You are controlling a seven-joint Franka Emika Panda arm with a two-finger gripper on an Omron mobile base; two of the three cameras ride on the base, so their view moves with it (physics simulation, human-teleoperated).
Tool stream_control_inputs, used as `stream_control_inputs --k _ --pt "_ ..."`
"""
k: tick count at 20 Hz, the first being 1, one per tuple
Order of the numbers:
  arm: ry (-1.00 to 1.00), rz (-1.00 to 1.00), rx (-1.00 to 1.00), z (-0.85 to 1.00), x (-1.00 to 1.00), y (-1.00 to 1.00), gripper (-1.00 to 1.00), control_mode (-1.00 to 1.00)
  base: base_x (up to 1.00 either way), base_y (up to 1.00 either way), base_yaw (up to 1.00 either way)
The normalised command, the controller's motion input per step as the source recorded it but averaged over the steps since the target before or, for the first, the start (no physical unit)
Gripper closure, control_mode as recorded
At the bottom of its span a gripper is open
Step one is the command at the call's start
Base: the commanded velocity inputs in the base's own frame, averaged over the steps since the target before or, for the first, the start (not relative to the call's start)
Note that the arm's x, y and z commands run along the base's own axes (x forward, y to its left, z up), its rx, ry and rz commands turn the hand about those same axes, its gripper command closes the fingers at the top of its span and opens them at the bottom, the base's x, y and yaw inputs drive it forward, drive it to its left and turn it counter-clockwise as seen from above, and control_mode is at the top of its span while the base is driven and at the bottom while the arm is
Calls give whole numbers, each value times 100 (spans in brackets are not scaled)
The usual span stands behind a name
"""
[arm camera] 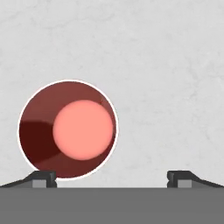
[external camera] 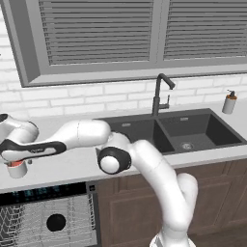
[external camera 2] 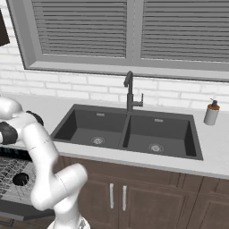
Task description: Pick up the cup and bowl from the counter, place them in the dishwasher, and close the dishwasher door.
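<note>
The white cup with its red inside stands on the light counter at the far left. My gripper hangs just above it, pointing down and open, holding nothing. In the hand view the gripper is centred to the right of the cup, whose rim lies over the left fingertip. The black bowl lies in the grey wire rack of the dishwasher, which stands open below the counter. The bowl also shows at the lower left of the right base view.
A dark double sink with a black tap is set into the counter to the right. A white soap dispenser stands at the far right. Brown cabinets run under the sink.
</note>
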Motion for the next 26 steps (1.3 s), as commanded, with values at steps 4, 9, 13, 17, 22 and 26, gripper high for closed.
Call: stream_control_inputs --k 4,9,13,17,22,26 --pt "0 0 0 -16 -1 -8 -100 -100 0 0 0" --pt "2 -5 0 -11 17 -24 -100 -100 0 0 0" --pt "2 -6 7 10 36 -6 -100 -100 0 0 0" --pt "6 0 5 38 24 0 -100 -100 0 0 0" --pt "5 0 0 27 10 0 -100 -100 0 0 0" --pt "7 0 0 2 8 4 -100 -100 0 0 0"
